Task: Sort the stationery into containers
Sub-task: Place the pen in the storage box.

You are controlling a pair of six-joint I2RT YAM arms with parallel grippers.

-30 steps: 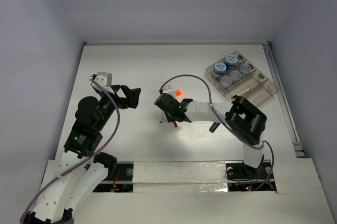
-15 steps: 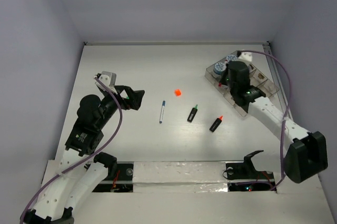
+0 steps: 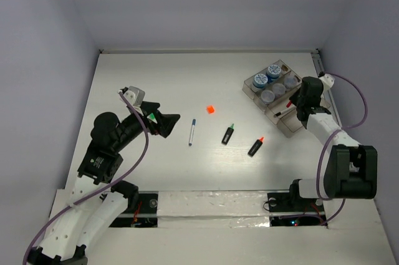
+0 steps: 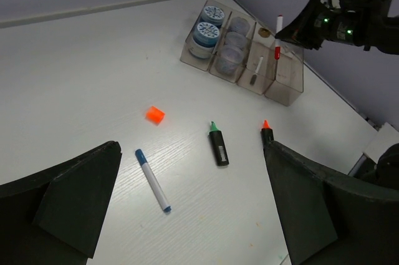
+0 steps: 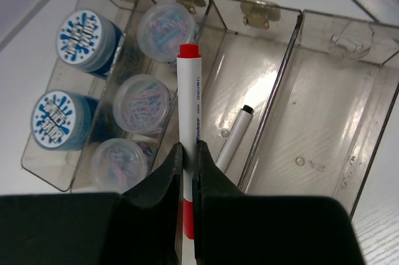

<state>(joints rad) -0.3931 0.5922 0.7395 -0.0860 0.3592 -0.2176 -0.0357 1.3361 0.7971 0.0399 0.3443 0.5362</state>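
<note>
Loosely spread on the table, from left to right, lay the blue-capped pen (image 3: pixel 192 132), the orange cube (image 3: pixel 211 109), the green highlighter (image 3: pixel 228 133) and the orange highlighter (image 3: pixel 255 146), all well apart from the clear tray (image 5: pixel 293 40) at the far right. The tray's left compartments held blue-lidded pots (image 5: pixel 80 37) and clear pots (image 5: pixel 143 104); a black-capped pen (image 5: pixel 232 137) lay in the next one.

By my judgement the risk sat at the tray. In the right wrist view the red-capped pen (image 5: pixel 189 109) lined up with the divider between the pots and the pen slot. Let go there, it could catch on that wall, bridge it, or slide in among the pots. Gripped near the middle, it might also swing as the fingers parted.

The left gripper (image 3: pixel 163 121) hung above the table near the blue-capped pen, jaws spread wide and holding nothing. The right gripper (image 5: pixel 187 159) hovered over the tray, pinched tight on the red-capped pen.
</note>
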